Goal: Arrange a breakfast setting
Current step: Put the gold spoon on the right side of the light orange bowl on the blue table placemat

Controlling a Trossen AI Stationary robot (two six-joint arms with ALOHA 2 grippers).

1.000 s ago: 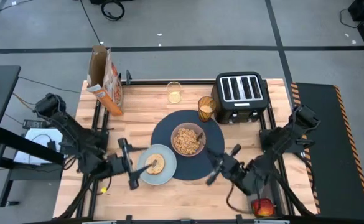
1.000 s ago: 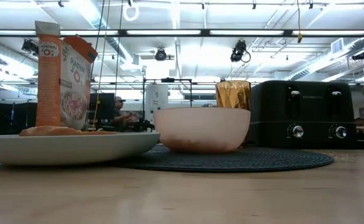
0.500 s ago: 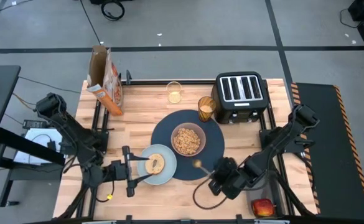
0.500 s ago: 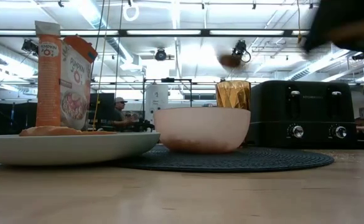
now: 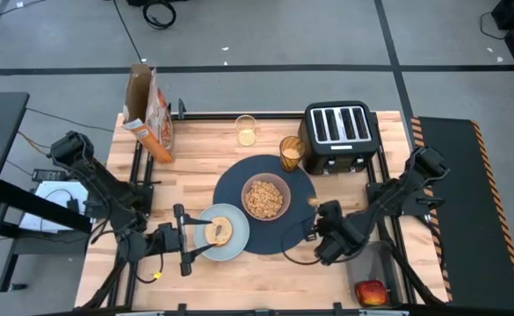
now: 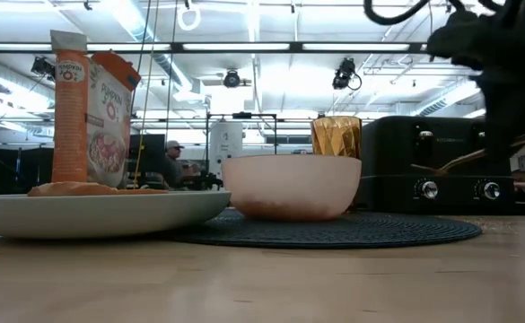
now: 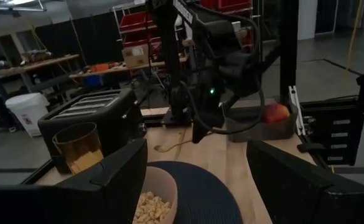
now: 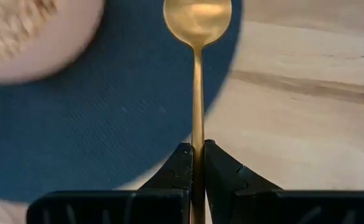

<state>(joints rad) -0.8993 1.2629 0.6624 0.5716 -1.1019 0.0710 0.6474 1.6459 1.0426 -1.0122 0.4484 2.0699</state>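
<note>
The dark-blue mat (image 5: 278,230) holds the pink bowl (image 5: 265,197) with cereal in it. The pale-blue plate (image 5: 211,247) with the bagel (image 5: 220,231) lies at the mat's near left. The amber tumbler (image 5: 292,154) and the small clear glass (image 5: 246,130) stand farther back. The red apple (image 5: 371,292) lies in a tray at the near right. My right gripper (image 5: 318,219) is shut on the gold spoon (image 8: 197,15) over the mat's right edge. My left gripper (image 5: 183,241) is open and empty beside the plate. My right gripper pinches the spoon's handle (image 8: 197,134) between its two fingers, well back from the spoon's bowl. The handle runs on ahead in line with the fingers, toward the far side. The spoon (image 6: 450,164) is lifted clear of the table, about level.
The black toaster (image 5: 340,136) stands at the far right, just right of the tumbler. The cereal box (image 5: 148,114) stands at the far left. Bare wood lies along the near edge (image 5: 265,281). People show in the room behind the table (image 6: 170,161).
My right gripper has swung the spoon round from pointing at the table's left to pointing at its far edge. It has gone toward the right and far edges, to the mat's right rim, and has brought the spoon down lower.
</note>
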